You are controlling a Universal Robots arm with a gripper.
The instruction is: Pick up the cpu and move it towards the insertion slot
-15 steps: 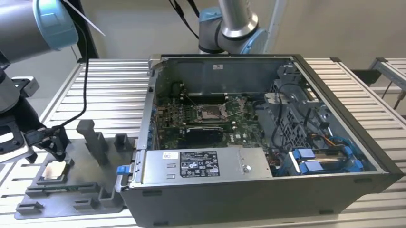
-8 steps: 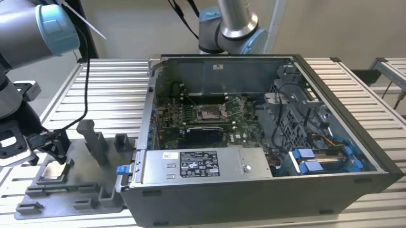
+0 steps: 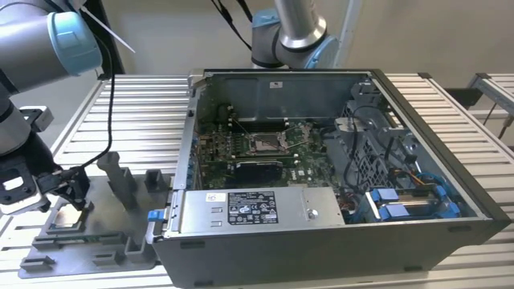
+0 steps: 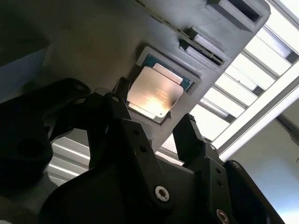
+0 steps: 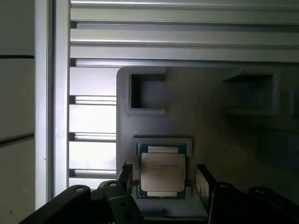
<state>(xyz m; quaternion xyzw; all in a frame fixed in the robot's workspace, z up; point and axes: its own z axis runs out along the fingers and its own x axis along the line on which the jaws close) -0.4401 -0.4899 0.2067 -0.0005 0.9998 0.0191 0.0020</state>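
The cpu [image 5: 162, 171], a small flat square chip with a silvery-white metal top face, lies seated in a shallow square recess of the grey plastic tray [image 3: 120, 241]. The tray sits in the lower left of the exterior view, on the ribbed metal table [image 3: 144, 108] beside the open dark computer case [image 3: 321, 253]. The black gripper [image 5: 163, 173] hangs right over the chip. Its two fingers [image 5: 202, 179] are spread, one on each side, and in both wrist views they appear clear of its edges; nothing is pinched.

The insertion slot [image 3: 265, 143], a silver-framed square socket on the green circuit board, lies near the middle of the exterior view, well apart from the tray.

The chip looks light, thin and stiff, with a smooth lid that is likely slippery and an underside that is likely delicate. The best hold is probably on two opposite edges, squarely and with modest force.
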